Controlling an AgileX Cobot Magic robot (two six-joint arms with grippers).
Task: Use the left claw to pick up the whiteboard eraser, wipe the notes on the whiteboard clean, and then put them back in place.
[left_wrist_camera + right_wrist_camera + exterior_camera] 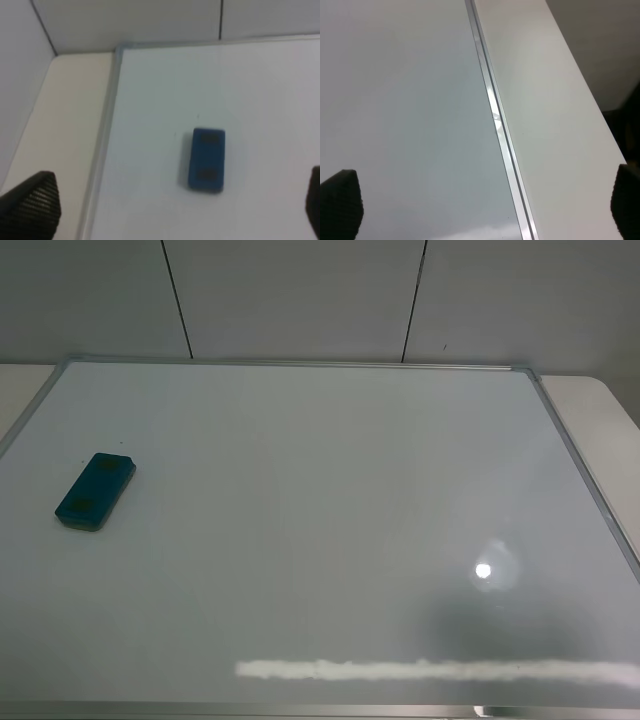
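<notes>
1. Whiteboard eraser (95, 491) is seen lying flat near the whiteboard's (330, 540) left edge, ungrasped.
2. Left hand (170, 200) is held wide open, empty, still short of it.
3. Descent and closing are judged next.

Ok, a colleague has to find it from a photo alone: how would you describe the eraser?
Start with the large silver-framed whiteboard that fills the table. Look toward its left edge in the high view, about midway up: the whiteboard eraser lies flat there. It is a small dark teal block with rounded corners, the only object on the white surface.
</notes>
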